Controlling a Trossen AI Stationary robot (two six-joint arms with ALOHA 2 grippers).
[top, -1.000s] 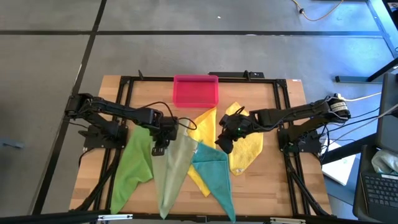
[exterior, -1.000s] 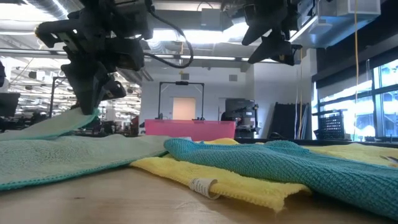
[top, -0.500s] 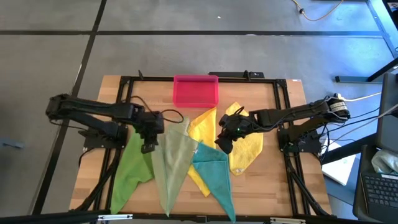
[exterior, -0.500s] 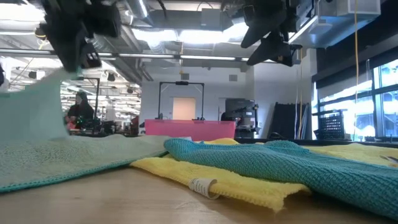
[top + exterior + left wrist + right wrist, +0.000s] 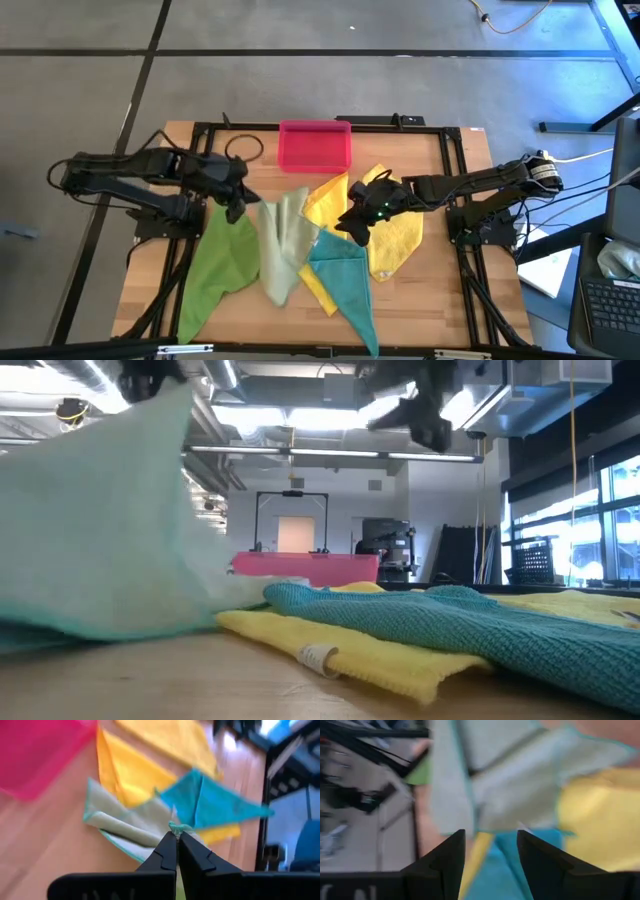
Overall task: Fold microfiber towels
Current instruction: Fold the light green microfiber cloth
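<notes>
Olive towel (image 5: 281, 245) now lifted leftward, pink tray (image 5: 314, 146) beyond.

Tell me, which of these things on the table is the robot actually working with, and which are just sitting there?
Part of the job:
- pale olive towel, pinched by the shut left gripper
- bright green towel
- two yellow towels
- teal towel
- open right gripper, above the towels

Just lying about:
- pink tray

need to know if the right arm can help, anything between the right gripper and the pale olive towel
Nothing visible stands between them. The right gripper, open, hangs above the yellow towel and teal towel, right beside the pale olive towel, whose corner the shut left gripper holds lifted.
</notes>
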